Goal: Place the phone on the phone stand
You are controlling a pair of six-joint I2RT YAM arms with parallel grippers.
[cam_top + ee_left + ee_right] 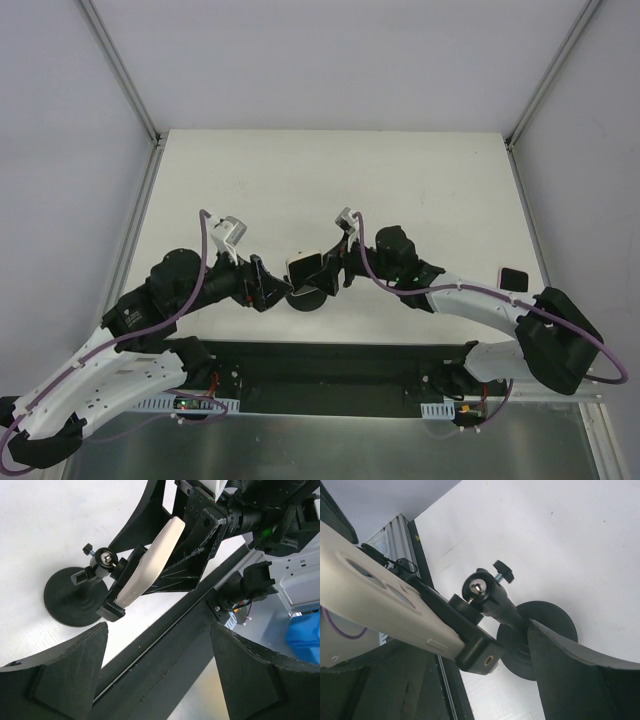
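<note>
The cream-white phone [302, 266] sits tilted in the clamp of the black phone stand [308, 299], near the table's front middle. In the left wrist view the phone [150, 562] rests in the clamp, above the stand's ball joint [105, 557] and round base [75, 597]. My left gripper [159, 627] is open just left of the stand, with nothing between its fingers. My right gripper [455, 645] is open and straddles the phone [375, 600] and the clamp [475, 650]. Its right finger [580, 675] stands apart beside the stand's base [545, 625].
A small black square piece [514, 277] lies on the table at the right. The black mounting bar [330, 365] runs along the near edge under both arms. White enclosure walls close in the table at the left, right and back. A blue box [305, 635] sits below the table edge.
</note>
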